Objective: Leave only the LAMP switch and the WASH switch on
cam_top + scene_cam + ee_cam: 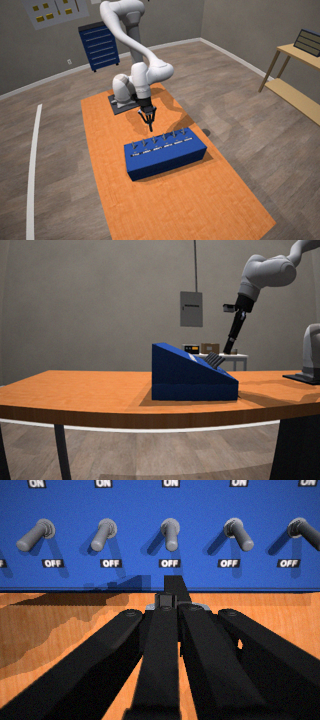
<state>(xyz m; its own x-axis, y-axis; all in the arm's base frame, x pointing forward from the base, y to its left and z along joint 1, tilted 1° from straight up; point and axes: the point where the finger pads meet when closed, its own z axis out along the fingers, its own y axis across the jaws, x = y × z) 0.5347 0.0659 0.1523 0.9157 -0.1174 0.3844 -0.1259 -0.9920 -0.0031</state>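
A blue sloped console (165, 157) (186, 374) (150, 500) stands on the orange table (180, 206) (77, 384). It carries a row of several grey toggle switches. In the wrist view every lever that shows leans toward its OFF label. The name strips are too small to read. My gripper (150, 129) (227, 351) (172, 589) is shut and empty. It hangs tilted in the air on the arm's side of the console, just above its low edge. It is in line with the third switch from the left (153, 139), which sits mid-frame in the wrist view (170, 534), and does not touch it.
The arm's dark base plate (121, 108) sits at the table's far end. A blue drawer cabinet (99, 47) stands by the back wall and a wooden shelf (292, 95) at the right. A grey wall box (191, 308) and a white bench (232, 356) lie far behind.
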